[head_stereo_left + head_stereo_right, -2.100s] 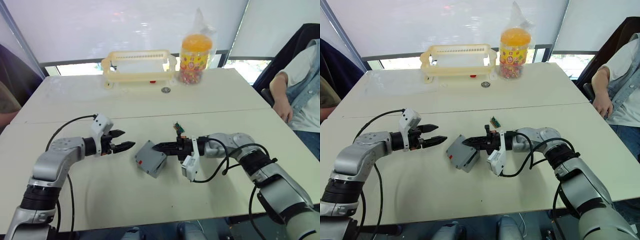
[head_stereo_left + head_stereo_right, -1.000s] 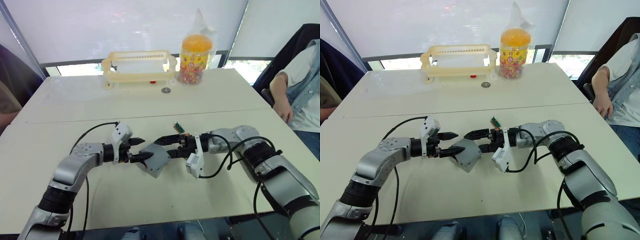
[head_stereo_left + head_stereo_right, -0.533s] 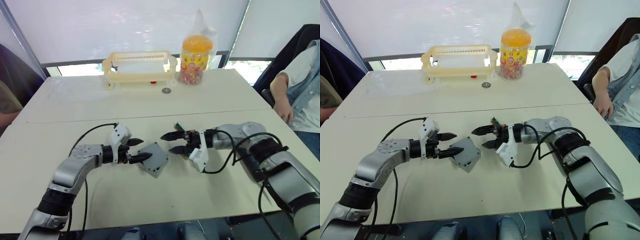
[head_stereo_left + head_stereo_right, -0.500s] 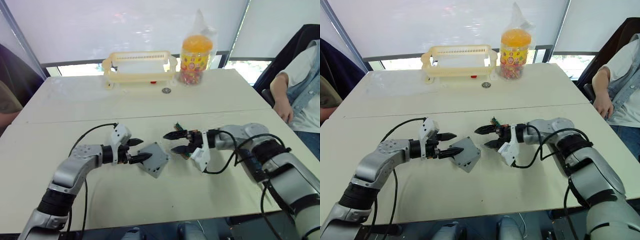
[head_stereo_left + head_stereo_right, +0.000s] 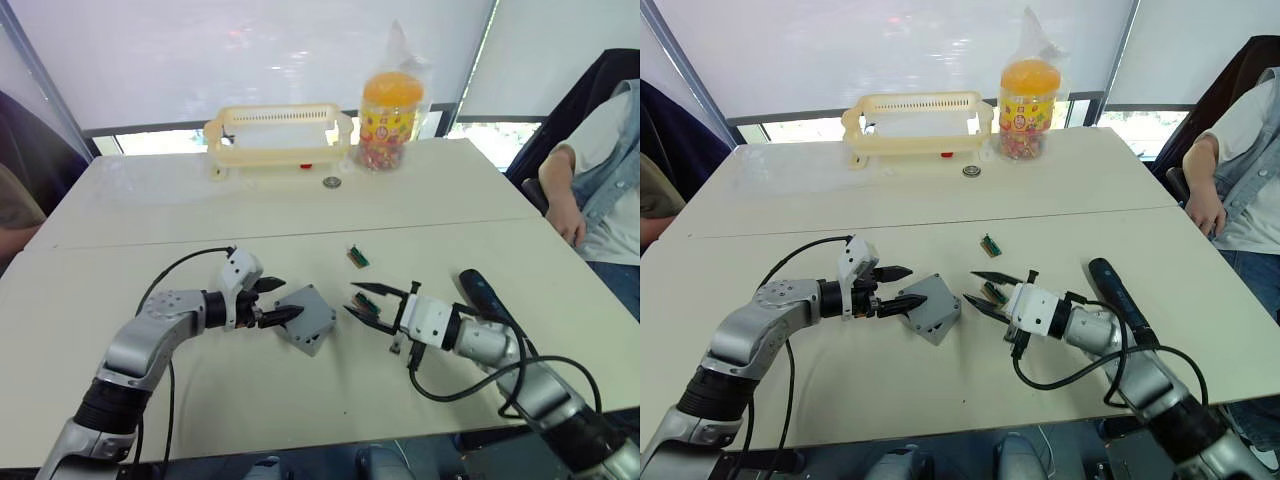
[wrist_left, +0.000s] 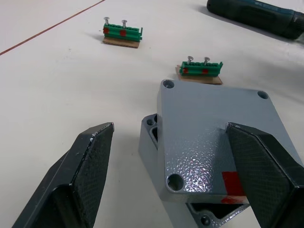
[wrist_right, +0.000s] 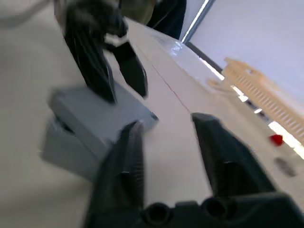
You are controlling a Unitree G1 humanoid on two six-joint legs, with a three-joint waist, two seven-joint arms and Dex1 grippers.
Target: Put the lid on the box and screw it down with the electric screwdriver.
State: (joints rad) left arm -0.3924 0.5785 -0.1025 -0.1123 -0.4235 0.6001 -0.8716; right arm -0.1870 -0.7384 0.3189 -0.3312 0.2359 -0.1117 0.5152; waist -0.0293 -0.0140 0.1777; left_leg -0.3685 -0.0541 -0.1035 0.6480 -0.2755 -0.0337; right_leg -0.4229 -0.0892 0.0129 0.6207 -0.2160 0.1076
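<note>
Lid [image 6: 216, 137] sits askew on box [image 5: 308, 322], mid desk [image 5: 250, 390]. L end effector [image 5: 277, 302] spread wide at lid's edge, not gripping. R end effector [image 5: 362, 304] also spread, near box. Electric screwdriver [image 5: 1118, 287] lies by R arm.

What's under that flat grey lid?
The grey box sits under the lid. The lid lies crooked on it, so a box corner with a screw hole sticks out. The lid covers most of the inside of the box, so most of what's in there can't be seen.
</note>
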